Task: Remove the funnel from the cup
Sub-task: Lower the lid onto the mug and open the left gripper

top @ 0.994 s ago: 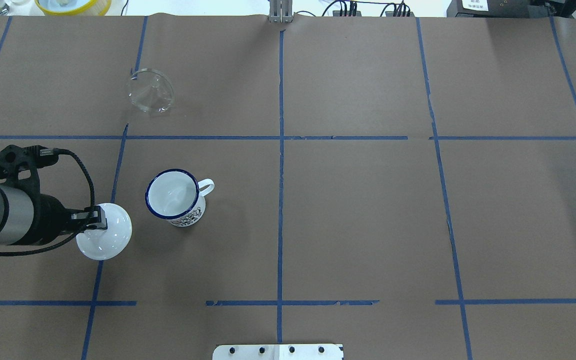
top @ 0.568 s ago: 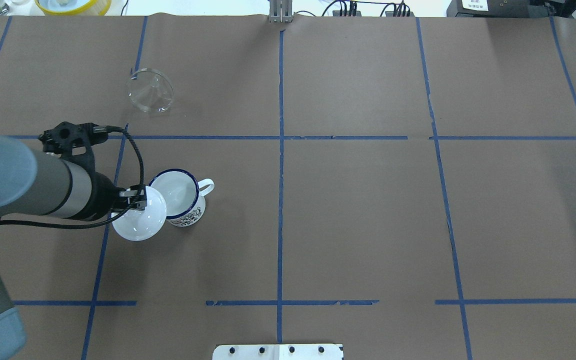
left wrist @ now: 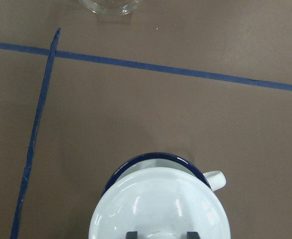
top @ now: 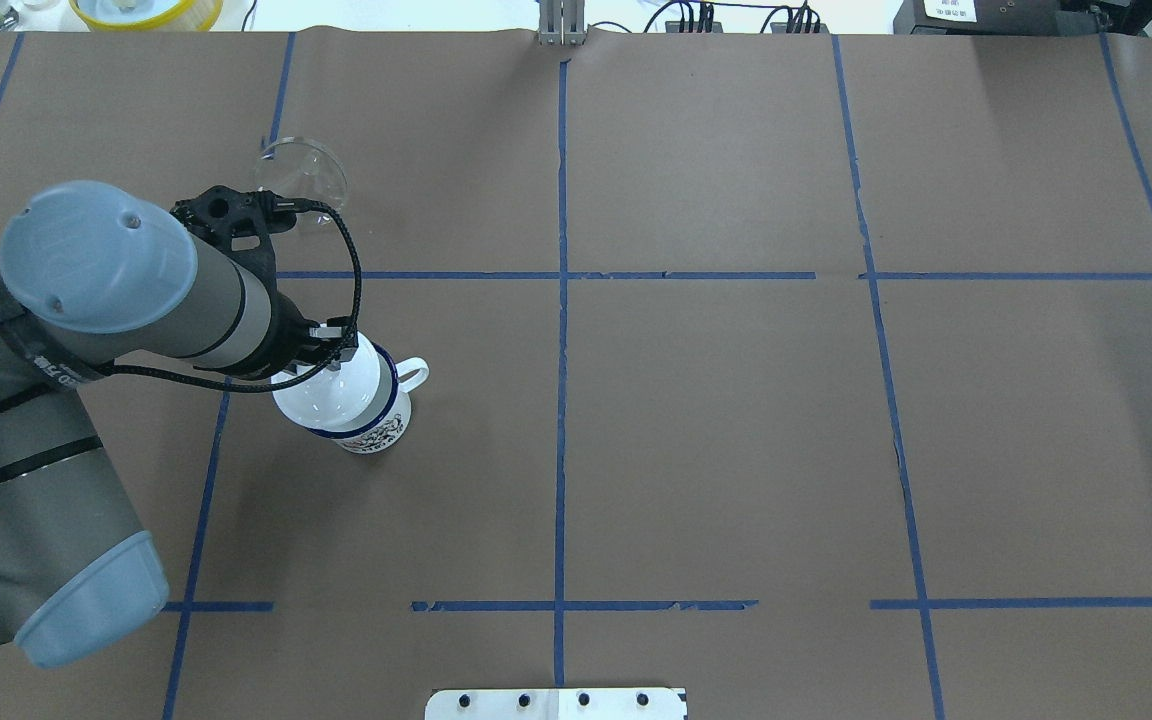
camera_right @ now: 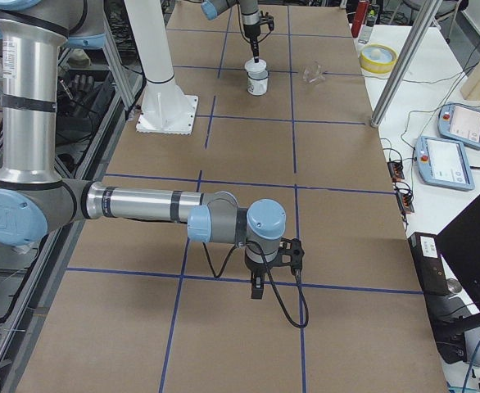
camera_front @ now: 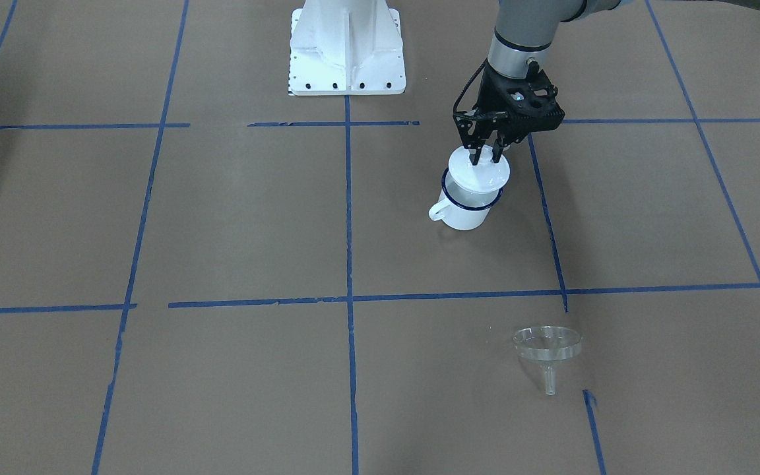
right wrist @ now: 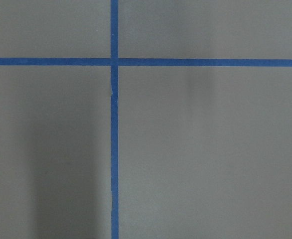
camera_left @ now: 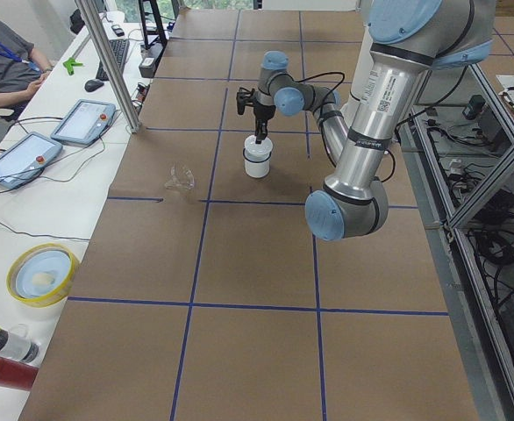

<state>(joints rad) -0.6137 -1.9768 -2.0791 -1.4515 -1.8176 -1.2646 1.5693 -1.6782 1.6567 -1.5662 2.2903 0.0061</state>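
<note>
My left gripper (camera_front: pixel 486 157) is clamped on the knob of the white lid (camera_front: pixel 479 173), one finger on either side of it. Here's the change: a second ago the lid hung off to one side of the cup (camera_front: pixel 464 212), clear of it. Now I've swung it across so it covers the mouth, and only a sliver of the blue rim peeks out past its edge in my wrist view. Whether it's seated on the rim or hovering just above it, I can't tell from here. The funnel (camera_front: pixel 547 345) hasn't budged. It stands upright on the table (camera_front: pixel 221 218), well apart from the cup, on the other side of a line of blue tape (camera_front: pixel 419 295). So as I read it, the funnel is already out and the removal is done, and this is me capping the cup. Next I'd settle the lid and let go of the knob. My right gripper (camera_right: pixel 256 288) hangs over the table far off, and whether its fingers are open or closed I can't tell.
</note>
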